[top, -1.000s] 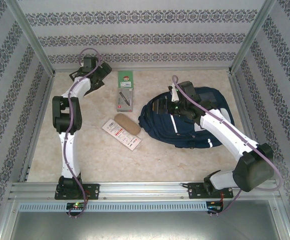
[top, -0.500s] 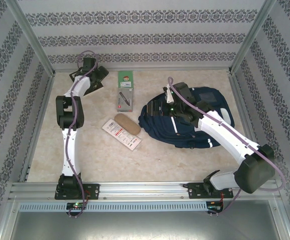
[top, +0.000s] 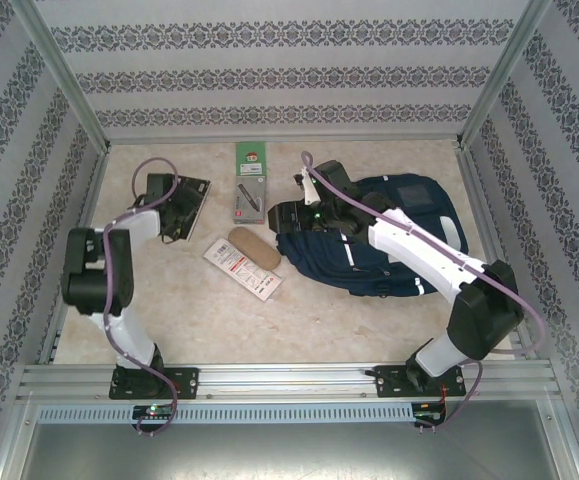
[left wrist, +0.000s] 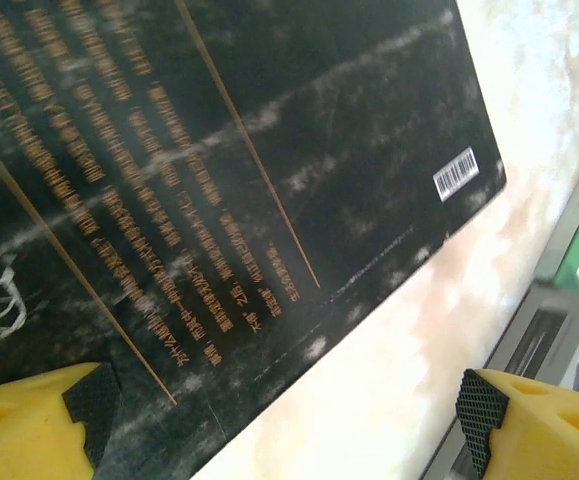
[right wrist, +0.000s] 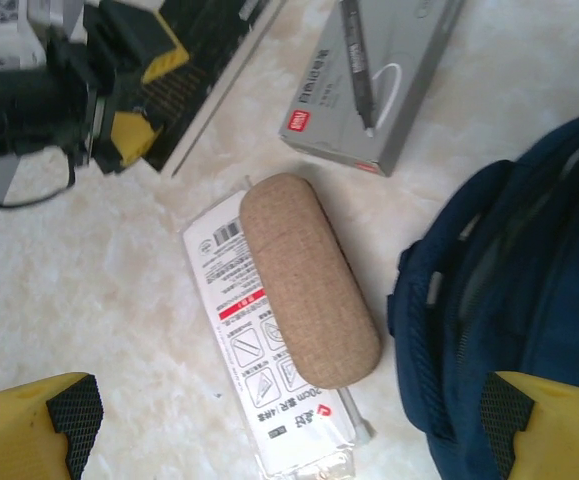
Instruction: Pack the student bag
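Wide apart on the flat black book [left wrist: 219,180], the left claw [left wrist: 284,415] is sliding it rather than lifting it, while the right claw [right wrist: 289,420], also apart and empty, is hanging at the edge of the student bag [top: 399,235] lying on the right of the worktop [top: 189,320].

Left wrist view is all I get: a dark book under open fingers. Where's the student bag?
Observer: The student bag lies on the right half of the table, well apart from your book.
Operator: What's between them?
Observer: A tan case resting on a white packet, with a grey pen box farther back.
Operator: And the other arm?
Observer: The right gripper is open, near the bag's edge that faces the case.
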Motion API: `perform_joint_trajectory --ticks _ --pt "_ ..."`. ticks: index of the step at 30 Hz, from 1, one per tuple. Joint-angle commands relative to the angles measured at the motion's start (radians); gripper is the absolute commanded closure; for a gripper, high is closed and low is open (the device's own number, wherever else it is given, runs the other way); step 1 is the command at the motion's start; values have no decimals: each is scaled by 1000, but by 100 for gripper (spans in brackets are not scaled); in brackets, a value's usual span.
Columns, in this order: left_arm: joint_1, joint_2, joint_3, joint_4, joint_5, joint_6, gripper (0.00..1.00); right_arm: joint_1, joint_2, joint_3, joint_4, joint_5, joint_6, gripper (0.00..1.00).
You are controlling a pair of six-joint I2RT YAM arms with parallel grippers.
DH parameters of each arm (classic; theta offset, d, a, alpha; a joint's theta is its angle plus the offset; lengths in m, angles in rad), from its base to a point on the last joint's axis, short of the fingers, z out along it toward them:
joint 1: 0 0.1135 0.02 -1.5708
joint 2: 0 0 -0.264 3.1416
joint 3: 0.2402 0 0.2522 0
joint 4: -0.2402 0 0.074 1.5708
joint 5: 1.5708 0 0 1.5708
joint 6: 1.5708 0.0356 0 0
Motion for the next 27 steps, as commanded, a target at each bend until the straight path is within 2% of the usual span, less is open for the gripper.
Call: perform_joint_trajectory --ticks 1,7,11,14,17,20,23,26,27 --pt "-46 -109 -208 -18 -12 -124 9 20 33 48 39 -40 -17 2" --pt "-226 -352 -392 -21 -100 -286 9 43 89 72 57 -57 5 2" --pt "-365 -439 -399 -64 -190 -380 8 57 119 74 77 -68 39 2" --pt "-405 -481 -372 -106 -204 -381 8 78 135 77 93 -66 52 2" --pt "-393 -557 -320 -241 -252 -307 6 102 153 79 113 -59 71 4" --pt "-332 -621 -267 -372 -258 -191 6 124 174 71 159 -64 107 12" --pt "-223 -631 -230 -449 -185 -56 7 156 216 83 193 -68 140 28" --pt "-119 -606 -197 -496 -125 74 7 201 279 137 194 -41 138 52" --pt "-87 -590 -184 -504 -108 118 7 214 306 160 195 -29 145 55"
